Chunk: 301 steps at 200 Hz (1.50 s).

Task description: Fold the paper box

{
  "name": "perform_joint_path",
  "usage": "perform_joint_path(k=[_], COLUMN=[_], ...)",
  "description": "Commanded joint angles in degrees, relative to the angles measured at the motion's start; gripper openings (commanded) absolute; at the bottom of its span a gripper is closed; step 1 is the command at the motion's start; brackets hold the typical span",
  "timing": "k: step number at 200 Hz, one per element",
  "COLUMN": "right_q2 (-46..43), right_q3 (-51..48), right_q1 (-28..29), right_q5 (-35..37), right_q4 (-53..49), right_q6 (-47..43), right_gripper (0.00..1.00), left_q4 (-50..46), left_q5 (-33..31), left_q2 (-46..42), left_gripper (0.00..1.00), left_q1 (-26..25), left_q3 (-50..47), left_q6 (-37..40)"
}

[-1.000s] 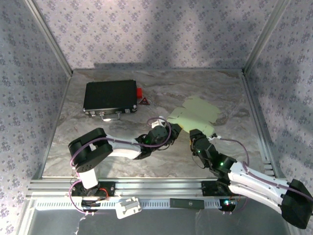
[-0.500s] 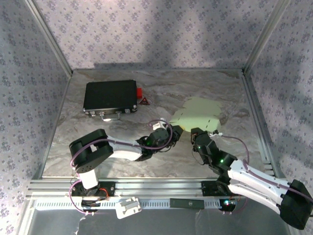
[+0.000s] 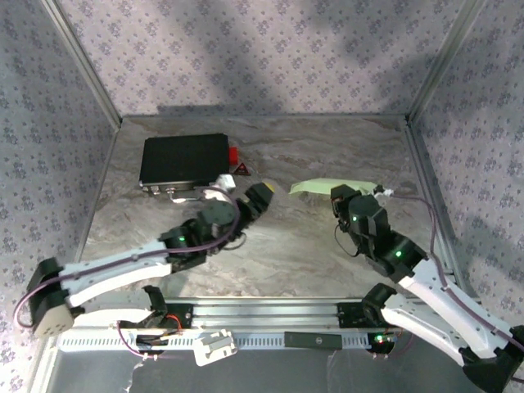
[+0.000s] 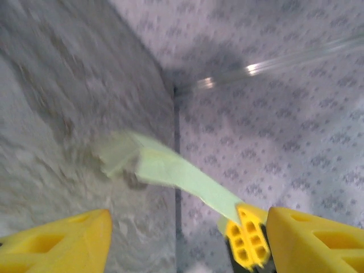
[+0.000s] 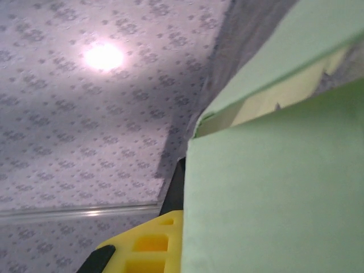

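The right claw [image 3: 342, 195] is clenched on the paper box [image 3: 321, 187], pinching one end of the pale yellow-green cardboard. In the right wrist view one yellow finger [image 5: 149, 245] lies against the sheet. A broad green panel stands close to the lens, with a second layer folded over behind it. From above, the paper box appears almost edge-on as a narrow strip. It runs leftward from the claw and sits right of the table's middle, in the far half. In the left wrist view the sheet slants away from the right claw's yellow fingertip toward the marbled surface and ends in a bent flap. Whether that flap touches the table I cannot tell.

The left claw [image 3: 260, 195] is released. Its two yellow fingers [image 4: 57, 242] stand wide apart with nothing between them, and it points at the paper box. It sits just beside the strip's left end, apart from it.

Both arms reach out over the grey marbled table [image 3: 286, 254]. At the far left lies a black rectangular case [image 3: 183, 160] with a small red piece [image 3: 233, 155] against its right edge, near the left claw. Patterned lilac walls [image 3: 246, 57] close in the table on three sides.
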Motion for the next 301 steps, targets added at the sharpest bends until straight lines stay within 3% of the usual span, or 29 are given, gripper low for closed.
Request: perform_joint_path(k=[1, 32, 83, 119, 146, 159, 175, 187, 245, 275, 301], right_q2=[1.37, 2.36, -1.19, -2.07, 3.22, 9.28, 20.7, 28.41, 46.11, 51.92, 54.64], right_q3=[8.13, 16.36, 22.5, 25.74, 27.11, 29.54, 33.27, 34.89, 36.24, 34.42, 34.28], right_q1=[-0.21, 0.58, 6.17, 13.35, 14.44, 9.44, -3.52, -6.47, -16.54, -20.33, -22.16], right_q5=[-4.94, -10.67, -16.38, -14.27, -12.59, -15.13, -31.89, -38.73, -46.35, -50.34, -52.56], right_q4=[-9.19, -16.19, -27.27, -32.22, -29.74, -27.7, -24.31, -22.56, -13.71, -7.32, -7.91], right_q6=[-6.5, -6.29, -0.26, 8.14, 13.23, 13.47, 13.76, 12.94, 14.94, 14.06, 10.53], right_gripper=[0.0, 0.0, 0.0, 0.0, 0.0, 0.0, 0.0, 0.0, 0.0, 0.0, 0.0], left_q4=[-12.82, -12.27, -21.39, -31.41, -31.07, -30.45, -30.94, -31.5, -33.73, -33.05, -31.94], left_q5=[-1.21, 3.99, 2.54, 1.56, 1.92, 3.05, 5.52, 7.43, 10.76, 13.21, 14.9], left_q2=[-3.96, -7.49, -15.96, -22.57, -25.57, -25.15, -23.4, -22.12, -21.21, -20.92, -18.98], left_gripper=[0.71, 0.67, 0.65, 0.64, 0.62, 0.62, 0.62, 0.61, 0.61, 0.6, 0.59], left_q1=[4.35, 8.94, 10.06, 10.31, 10.83, 11.59, 12.88, 13.83, 15.44, 17.88, 19.16], left_q3=[-2.9, -6.42, -8.03, -7.54, -10.55, -11.28, -10.85, -10.21, -9.79, -10.05, -9.8], left_q6=[5.55, 6.26, 5.47, 4.82, 3.25, 2.94, 2.98, 3.3, 5.35, 6.93, 8.74])
